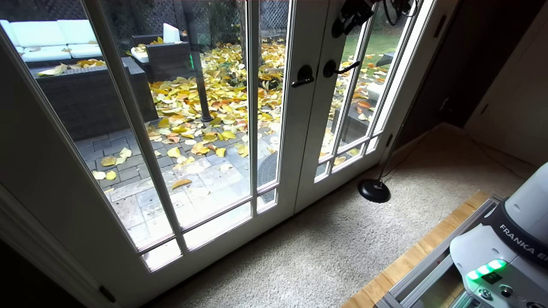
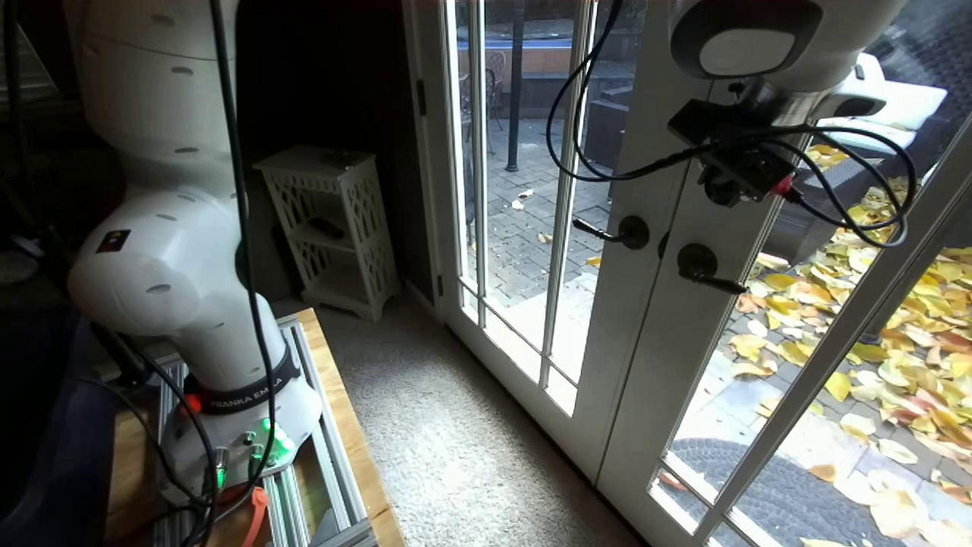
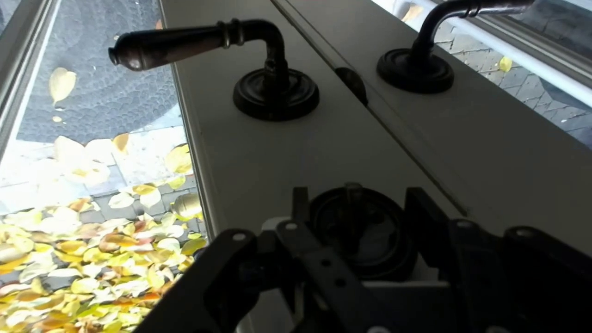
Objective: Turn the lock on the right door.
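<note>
The right door [image 1: 322,111] is a white-framed glazed door; its stile also shows in the wrist view [image 3: 259,157]. The lock [image 3: 355,217] is a small dark thumb-turn on a round dark plate, seen in the wrist view on that stile near the door's lever handle [image 3: 185,44]. My gripper [image 3: 357,203] is open, its fingers on either side of the thumb-turn with gaps between. I cannot tell whether the fingers touch the plate. In the exterior views the gripper shows [image 1: 357,19] [image 2: 721,186] above the right lever, largely covering the lock in one of them.
The left door's lever handle [image 3: 428,30] stands across the seam. A black round lamp base [image 1: 374,190] is on the carpet by the right door. Black cables [image 2: 566,144] loop from the wrist. The arm's base stands on a wood-edged bench [image 2: 357,463].
</note>
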`<action>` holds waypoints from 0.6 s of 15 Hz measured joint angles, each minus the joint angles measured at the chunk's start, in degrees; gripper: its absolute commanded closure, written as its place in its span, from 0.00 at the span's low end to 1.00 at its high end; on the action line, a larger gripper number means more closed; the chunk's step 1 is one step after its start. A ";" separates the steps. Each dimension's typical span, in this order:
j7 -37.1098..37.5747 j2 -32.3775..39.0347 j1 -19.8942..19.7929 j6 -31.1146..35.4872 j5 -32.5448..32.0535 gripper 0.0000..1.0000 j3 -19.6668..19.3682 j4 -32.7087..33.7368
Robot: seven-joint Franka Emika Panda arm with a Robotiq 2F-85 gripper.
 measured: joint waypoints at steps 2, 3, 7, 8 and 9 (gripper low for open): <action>0.00 0.10 -0.24 0.05 -0.07 0.77 0.13 0.05; 0.00 0.14 -0.39 0.12 -0.08 0.85 0.16 0.05; 0.06 0.10 -0.52 0.15 -0.39 0.98 0.52 0.07; 0.06 0.04 -0.53 0.06 -0.51 0.97 0.53 0.07; 0.06 -0.01 -0.53 0.04 -0.71 0.98 0.57 0.07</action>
